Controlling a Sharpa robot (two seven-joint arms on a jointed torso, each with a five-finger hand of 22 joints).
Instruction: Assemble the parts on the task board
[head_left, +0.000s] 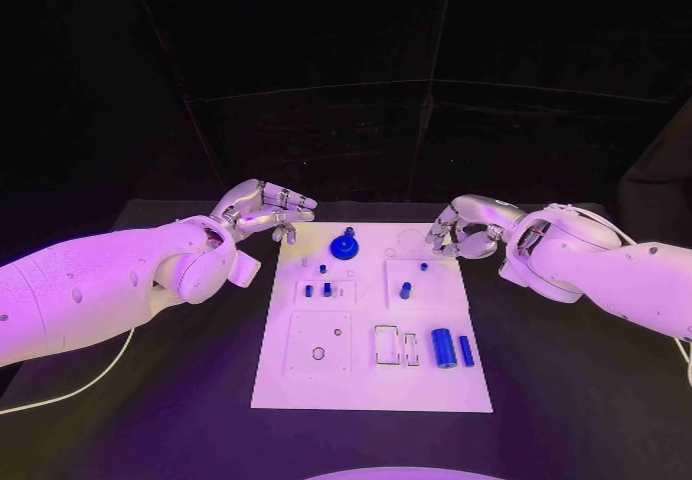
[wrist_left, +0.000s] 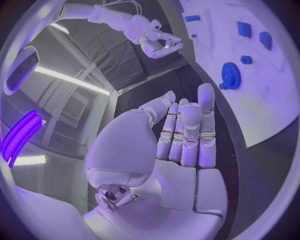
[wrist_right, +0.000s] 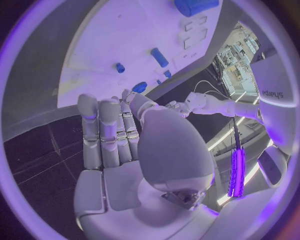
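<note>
head view, from beside the black table: the white task board lies lengthwise down the middle, and the robot's two arms flank its far end. the left hand hovers off the board's far left corner, fingers loosely curled and apart, holding nothing; the left wrist view shows its palm bare. the right hand hangs at the far right corner, fingers bent inward, also with nothing in it as far as can be seen.

assembly looks barely under way. a blue gear sits at the board's far edge, and small blue pegs stand in the left middle block, which may count as placed. a blue cylinder and a thinner blue bar lie loose at the near right beside an open slot, and another short piece lies in the right middle square; these seem left to fit.

the word "sharpa" reads on the robot's body in the right wrist view.
</note>
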